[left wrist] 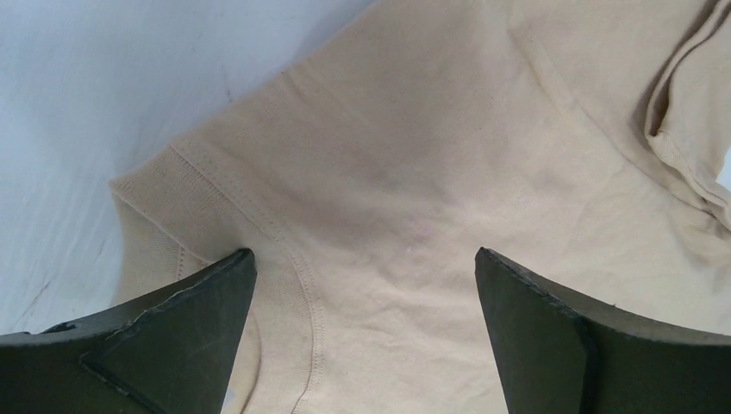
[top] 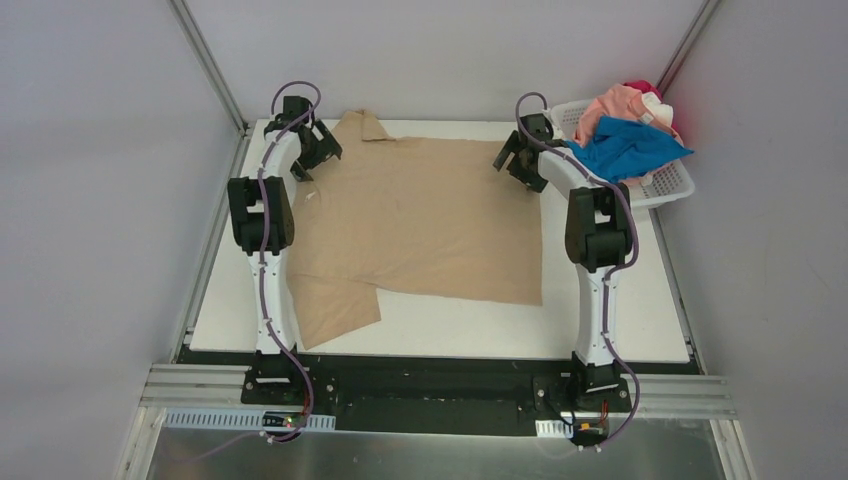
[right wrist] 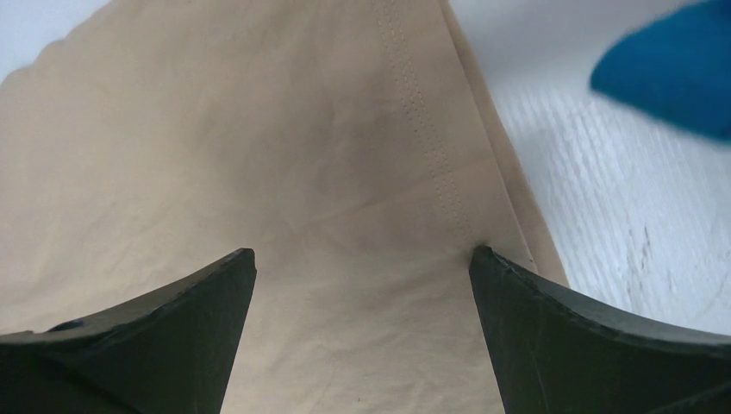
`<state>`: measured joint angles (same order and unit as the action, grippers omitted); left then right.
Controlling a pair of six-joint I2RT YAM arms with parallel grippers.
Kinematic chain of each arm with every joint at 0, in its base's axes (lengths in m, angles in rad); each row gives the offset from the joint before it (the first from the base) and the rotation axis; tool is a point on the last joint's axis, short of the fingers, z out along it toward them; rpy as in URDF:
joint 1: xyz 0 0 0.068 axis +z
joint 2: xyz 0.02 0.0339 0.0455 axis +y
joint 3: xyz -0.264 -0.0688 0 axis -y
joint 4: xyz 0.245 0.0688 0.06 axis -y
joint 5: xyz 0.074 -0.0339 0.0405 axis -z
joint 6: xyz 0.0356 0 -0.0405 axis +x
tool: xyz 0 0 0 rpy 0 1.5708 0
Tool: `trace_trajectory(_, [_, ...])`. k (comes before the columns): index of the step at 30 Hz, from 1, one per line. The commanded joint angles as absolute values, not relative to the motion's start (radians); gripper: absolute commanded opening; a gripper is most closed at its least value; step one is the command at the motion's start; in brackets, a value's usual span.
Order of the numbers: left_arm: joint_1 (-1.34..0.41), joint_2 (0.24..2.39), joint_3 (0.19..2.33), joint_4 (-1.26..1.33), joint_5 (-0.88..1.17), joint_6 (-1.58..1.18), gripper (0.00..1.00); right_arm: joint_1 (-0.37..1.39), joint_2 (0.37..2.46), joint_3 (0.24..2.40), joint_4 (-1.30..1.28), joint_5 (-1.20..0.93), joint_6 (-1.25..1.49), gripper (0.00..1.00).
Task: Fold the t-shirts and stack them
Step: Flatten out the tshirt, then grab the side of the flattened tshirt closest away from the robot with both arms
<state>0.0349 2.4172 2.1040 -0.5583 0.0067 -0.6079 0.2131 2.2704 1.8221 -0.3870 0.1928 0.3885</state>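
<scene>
A tan t-shirt [top: 420,215] lies spread flat on the white table, one sleeve at the near left, another at the far left. My left gripper [top: 318,152] is open just above the shirt's far-left part; in the left wrist view the collar seam [left wrist: 297,293] lies between its wide-apart fingers [left wrist: 181,328]. My right gripper [top: 520,160] is open over the shirt's far-right corner; the hem stitching [right wrist: 422,129] runs near its right finger [right wrist: 569,345]. Blue [top: 625,148], salmon pink [top: 610,105] and red [top: 642,88] shirts lie piled in the basket.
A white plastic lattice basket [top: 672,185] stands at the table's far right corner, beside my right arm. Bare white table [top: 460,325] shows along the near edge and right side. Grey walls enclose the table on three sides.
</scene>
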Motion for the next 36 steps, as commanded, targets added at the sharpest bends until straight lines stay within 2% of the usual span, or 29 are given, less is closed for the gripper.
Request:
trace_trajectory(1, [0.043,2.449,2.19,-0.575,0.085,-0.584,0.99,0.189,2.294,1.929,-0.424,0.17,0.335,0.99])
trace_trajectory(6, [0.044,2.319,2.18,-0.58,0.085,-0.539,0.99,0.191,2.154,1.922,-0.454,0.141,0.295,0.99])
trace_trajectory(10, [0.043,2.129,2.032,-0.579,0.099,-0.537,0.99,0.208,1.933,1.701,-0.349,0.126,0.298,1.0])
trace_trajectory(22, [0.016,1.384,1.113,-0.58,-0.072,-0.714,0.99,0.216,1.406,1.071,-0.186,0.064,0.448,1.0])
trace_trajectory(24, [0.01,1.267,0.959,-0.581,-0.083,-0.763,0.99,0.215,1.356,1.009,-0.164,0.055,0.471,1.0])
trace_trajectory(29, [0.005,0.984,0.76,-0.682,-0.122,-0.836,0.99,0.215,1.292,0.936,-0.171,0.081,0.517,0.99])
trace_trajectory(36, [0.004,0.668,0.539,-0.896,0.012,-0.965,0.96,0.209,1.277,0.89,-0.171,0.125,0.548,0.99])
